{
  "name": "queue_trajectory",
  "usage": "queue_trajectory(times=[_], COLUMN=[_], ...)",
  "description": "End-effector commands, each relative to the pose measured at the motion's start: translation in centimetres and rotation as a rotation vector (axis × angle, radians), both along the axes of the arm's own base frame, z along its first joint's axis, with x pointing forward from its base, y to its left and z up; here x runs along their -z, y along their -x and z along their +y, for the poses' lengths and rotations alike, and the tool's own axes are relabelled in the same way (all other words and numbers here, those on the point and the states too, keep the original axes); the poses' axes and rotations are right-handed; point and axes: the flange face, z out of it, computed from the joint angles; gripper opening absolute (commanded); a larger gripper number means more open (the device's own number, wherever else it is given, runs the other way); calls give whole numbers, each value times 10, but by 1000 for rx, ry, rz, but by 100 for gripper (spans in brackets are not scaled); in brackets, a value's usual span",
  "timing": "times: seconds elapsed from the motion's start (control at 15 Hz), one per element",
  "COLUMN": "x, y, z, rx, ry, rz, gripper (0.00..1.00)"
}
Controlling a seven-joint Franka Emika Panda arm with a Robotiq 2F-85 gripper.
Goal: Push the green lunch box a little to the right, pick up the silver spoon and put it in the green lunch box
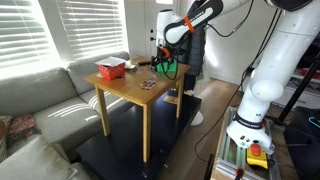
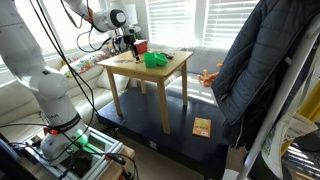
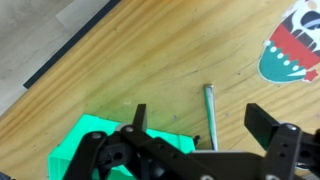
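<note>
1. We see the green lunch box [image 3: 92, 143] standing on the wooden table [image 1: 130, 88]. In an exterior view it sits toward the end of the tabletop away from the red and white container [image 1: 110, 68], close to the table's edge on that side.
2. Whether the little push to the right is done, we cannot tell. Nothing in these views marks where the box was meant to end up. We judge that step either finished or skipped, because the arm is now placed for the spoon and not against the box.
3. In the wrist view the silver spoon [image 3: 209, 108] lies flat on bare wood just beside the box's corner, not touching it as far as we can make out. Its handle points to the left of a colourful round sticker [image 3: 293, 50] further along the tabletop.
4. The gripper [image 3: 198, 115] hangs over the spoon with its jaws spread wide and nothing between them but air. One finger stands over the box's corner and the other on the far side of the spoon, so the spoon falls in the gap.
5. The pick is therefore not yet made, and the box is empty where we can see it (part of it is hidden under the gripper).
6. What is left, in our judgement, is to lower, close on the handle, lift, carry the short way over the box, and release.
</note>
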Motion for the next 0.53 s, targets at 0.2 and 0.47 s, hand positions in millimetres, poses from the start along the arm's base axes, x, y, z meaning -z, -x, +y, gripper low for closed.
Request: queue_trajectory(times=[0.2,0.47], x=[6,14], y=[-20,-26], z=[5,5], rx=[-33,-37], ry=[2,3], rz=[-15,-13], gripper=[93,73])
